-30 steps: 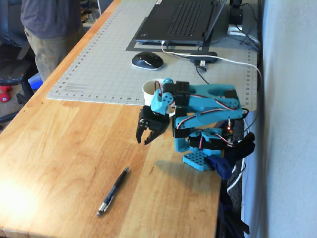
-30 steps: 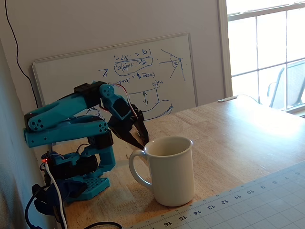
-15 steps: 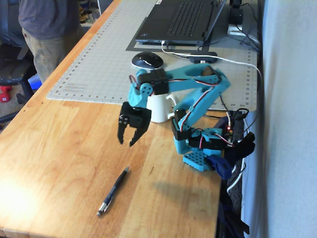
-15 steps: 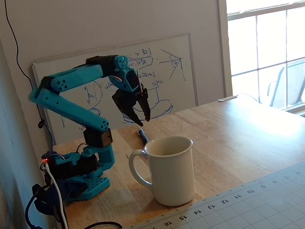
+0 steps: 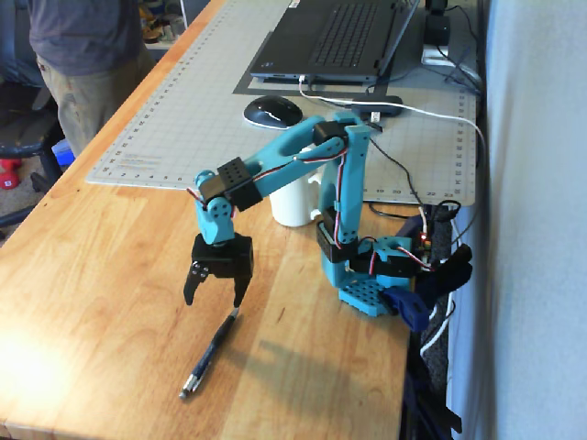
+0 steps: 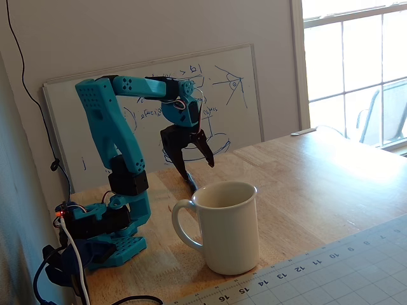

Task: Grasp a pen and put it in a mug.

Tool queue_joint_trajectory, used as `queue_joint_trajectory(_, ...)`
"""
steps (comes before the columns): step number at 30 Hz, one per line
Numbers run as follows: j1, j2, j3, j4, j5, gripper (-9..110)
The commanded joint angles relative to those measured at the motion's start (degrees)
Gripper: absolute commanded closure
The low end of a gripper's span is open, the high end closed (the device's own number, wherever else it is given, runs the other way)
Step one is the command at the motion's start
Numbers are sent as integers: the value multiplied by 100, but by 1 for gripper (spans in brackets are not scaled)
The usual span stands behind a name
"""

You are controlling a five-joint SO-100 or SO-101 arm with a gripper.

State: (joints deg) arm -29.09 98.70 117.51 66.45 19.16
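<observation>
Across the lower half of both fixed views runs the wooden bench (image 5: 110, 302), and a pale gridded cutting mat (image 5: 211, 101) covers its upper part in the view from the bench's near end. Toward the top of that view a dark laptop (image 5: 339, 41) sits on the mat, with a black computer mouse (image 5: 271, 111) just below its left corner. The blue arm (image 5: 344, 183) rises from its base at right of centre and reaches down to the left. The mug (image 6: 226, 225) stands upright at the mat's edge, largely hidden behind the arm in one fixed view and filling the lower centre of the other. The fingers (image 5: 215, 295) point downward, spread open and empty, hovering just above the pen's upper end. The pen (image 5: 210, 354) lies flat on the bare wood at lower centre, slanting down to the left, well apart from the mug.
</observation>
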Motion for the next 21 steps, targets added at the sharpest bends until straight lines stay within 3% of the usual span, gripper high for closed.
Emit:
queue_joint_trajectory(1, -316, -158, -668, 44, 1028, 73)
queue_joint_trajectory(11, -1072, -853, -800, -26, 3753, 73)
queue_joint_trajectory(21, -1266, -1160, -791, -677, 4078, 73)
